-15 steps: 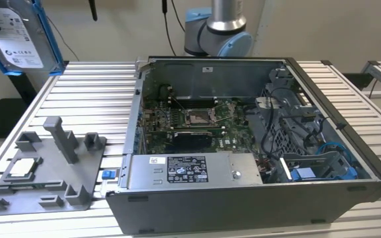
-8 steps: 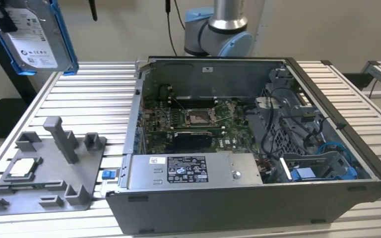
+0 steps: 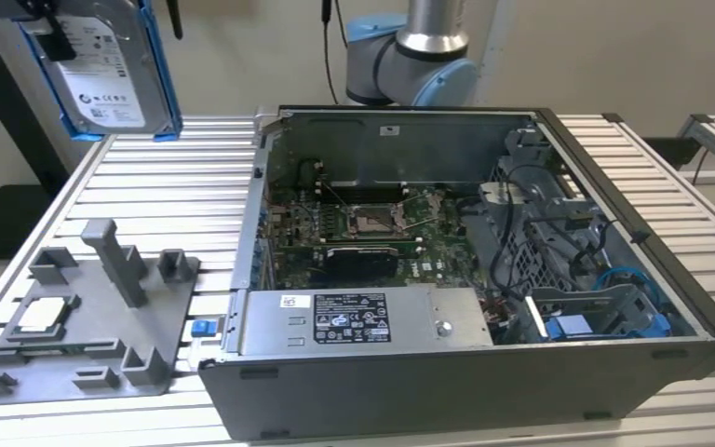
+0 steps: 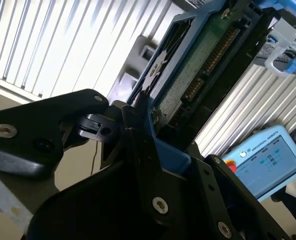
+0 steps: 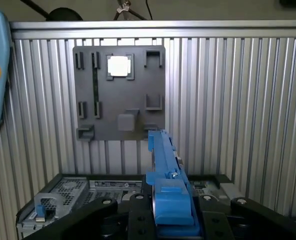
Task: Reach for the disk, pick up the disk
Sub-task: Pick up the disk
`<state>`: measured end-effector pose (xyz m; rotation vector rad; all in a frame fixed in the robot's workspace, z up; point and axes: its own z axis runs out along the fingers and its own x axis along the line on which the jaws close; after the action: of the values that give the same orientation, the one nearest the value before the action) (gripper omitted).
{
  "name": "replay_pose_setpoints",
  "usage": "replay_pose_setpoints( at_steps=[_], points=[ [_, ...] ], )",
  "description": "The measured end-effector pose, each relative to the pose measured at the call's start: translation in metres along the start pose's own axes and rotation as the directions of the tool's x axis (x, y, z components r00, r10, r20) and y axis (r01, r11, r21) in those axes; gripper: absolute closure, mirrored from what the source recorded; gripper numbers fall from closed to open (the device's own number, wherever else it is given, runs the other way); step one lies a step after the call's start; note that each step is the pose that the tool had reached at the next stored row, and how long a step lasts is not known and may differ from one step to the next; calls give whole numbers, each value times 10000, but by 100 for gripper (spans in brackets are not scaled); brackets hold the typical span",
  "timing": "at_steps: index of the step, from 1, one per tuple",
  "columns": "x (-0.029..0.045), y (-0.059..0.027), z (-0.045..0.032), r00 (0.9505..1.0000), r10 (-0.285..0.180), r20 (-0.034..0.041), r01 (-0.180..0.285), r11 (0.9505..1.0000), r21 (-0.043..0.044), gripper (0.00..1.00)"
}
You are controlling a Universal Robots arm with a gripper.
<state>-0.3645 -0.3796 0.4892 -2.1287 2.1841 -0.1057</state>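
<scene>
Pick looked complete to me: gripper point(image 5: 170, 202) was clamped on the disk point(image 3: 103, 65), which hung high over the table's point(image 3: 171, 186) far edge, touching nothing else.

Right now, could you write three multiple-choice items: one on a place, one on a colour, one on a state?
1. Where is the disk? A) above the table B) flat on the table C) under the table
2. What colour is its carrier? A) red B) blue C) yellow
3. How is the hand? A) open B) shut on the disk C) shut on nothing
1 A: the exterior view shows it high over the table. 2 B: blue frame in both wrist views. 3 B: it clamps the carrier in the second wrist view.
</scene>
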Motion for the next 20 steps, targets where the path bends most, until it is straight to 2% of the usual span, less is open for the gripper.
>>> replay_pose_setpoints(
  at_steps=[20],
  points=[
    [-22, -903, 102, 10000, -12, 1, 12, 10000, -14, 100]
  ],
)
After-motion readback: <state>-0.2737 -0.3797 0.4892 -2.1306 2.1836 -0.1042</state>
